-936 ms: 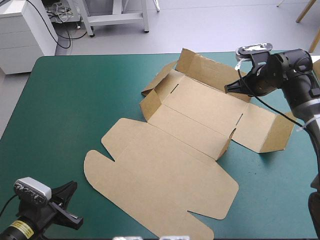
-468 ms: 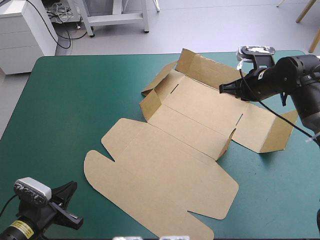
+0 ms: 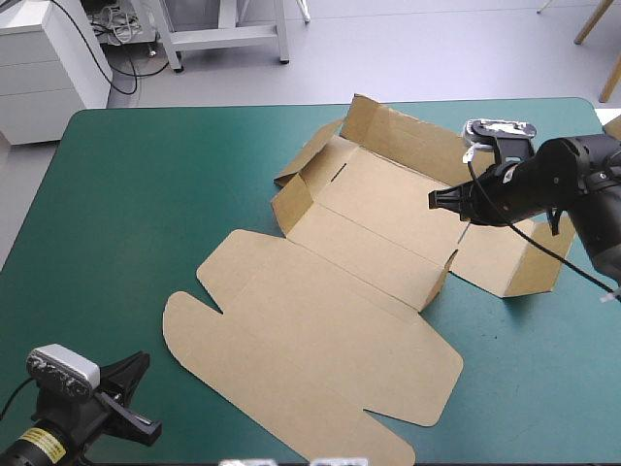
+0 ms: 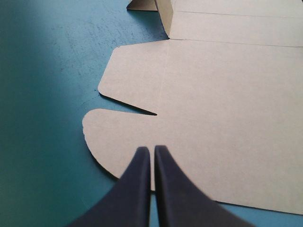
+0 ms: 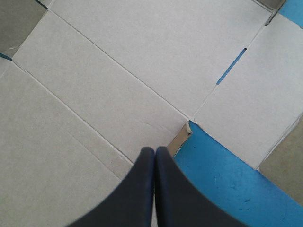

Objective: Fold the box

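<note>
While the right claw (image 3: 434, 199) and left claw (image 4: 151, 150) sit closed and empty, the box (image 3: 330, 320) looks light yet stiff, best gripped by the raised flap (image 3: 539, 267) beside the right claw.

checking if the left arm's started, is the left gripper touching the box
Apart. The high view shows a strip of bare teal-green cover between the left gripper and the nearest flap of the box.

Box (image 3: 330, 320) partly covered, partly cropped
In the high view the right gripper (image 3: 434, 199) and its arm cover the box's far-right corner, where the back wall meets the side flap. Both wrist views cut the box off at their edges, and the left gripper (image 4: 151, 152) hides a stretch of its near edge.
</note>
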Available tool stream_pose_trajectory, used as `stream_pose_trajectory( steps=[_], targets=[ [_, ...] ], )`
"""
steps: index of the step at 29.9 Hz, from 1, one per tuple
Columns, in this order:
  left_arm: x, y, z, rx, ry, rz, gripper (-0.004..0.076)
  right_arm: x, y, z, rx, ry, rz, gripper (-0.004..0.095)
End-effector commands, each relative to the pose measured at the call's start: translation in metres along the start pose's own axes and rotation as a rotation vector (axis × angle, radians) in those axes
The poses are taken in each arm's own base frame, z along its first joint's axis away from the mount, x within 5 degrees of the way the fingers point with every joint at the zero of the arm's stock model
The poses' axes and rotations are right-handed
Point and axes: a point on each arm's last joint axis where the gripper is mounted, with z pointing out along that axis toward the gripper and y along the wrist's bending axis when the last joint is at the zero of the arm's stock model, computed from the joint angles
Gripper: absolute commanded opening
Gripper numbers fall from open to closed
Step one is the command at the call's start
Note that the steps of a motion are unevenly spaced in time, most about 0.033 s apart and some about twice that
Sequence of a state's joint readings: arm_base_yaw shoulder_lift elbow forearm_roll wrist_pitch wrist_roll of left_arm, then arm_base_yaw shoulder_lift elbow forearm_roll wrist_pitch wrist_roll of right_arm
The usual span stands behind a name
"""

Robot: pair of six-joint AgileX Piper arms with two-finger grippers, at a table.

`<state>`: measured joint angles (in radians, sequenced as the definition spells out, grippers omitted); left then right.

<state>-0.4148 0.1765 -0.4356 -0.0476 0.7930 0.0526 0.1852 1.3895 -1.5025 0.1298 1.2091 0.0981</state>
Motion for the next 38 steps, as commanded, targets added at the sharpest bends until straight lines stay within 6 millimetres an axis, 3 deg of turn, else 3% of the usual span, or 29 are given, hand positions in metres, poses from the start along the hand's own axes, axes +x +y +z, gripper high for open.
stream_pose_trajectory(
  steps=[1,4,9,11,26,38],
  targets=[
    [-0.013,0.0,-0.003,0.007,-0.083,-0.008,0.0007,-0.001,0.002,-0.026,-0.013,-0.112,-0.008,0.0011],
    [-0.013,0.0,-0.003,0.007,-0.083,-0.008,0.0007,0.001,0.003,-0.031,-0.025,-0.122,-0.013,0.0146],
    [-0.013,0.0,-0.003,0.007,-0.083,-0.008,0.0007,0.008,0.002,-0.037,-0.016,-0.134,0.0,0.0503],
    [-0.013,0.0,-0.003,0.007,-0.083,-0.008,0.0007,0.012,0.0,-0.036,-0.001,-0.127,0.057,0.0562],
    [-0.013,0.0,-0.003,0.007,-0.083,-0.008,0.0007,0.04,-0.007,0.005,0.012,0.043,0.28,0.0561],
    [-0.013,0.0,-0.003,0.007,-0.083,-0.008,0.0007,0.039,-0.009,0.025,0.027,0.104,0.318,0.0529]
  ],
)
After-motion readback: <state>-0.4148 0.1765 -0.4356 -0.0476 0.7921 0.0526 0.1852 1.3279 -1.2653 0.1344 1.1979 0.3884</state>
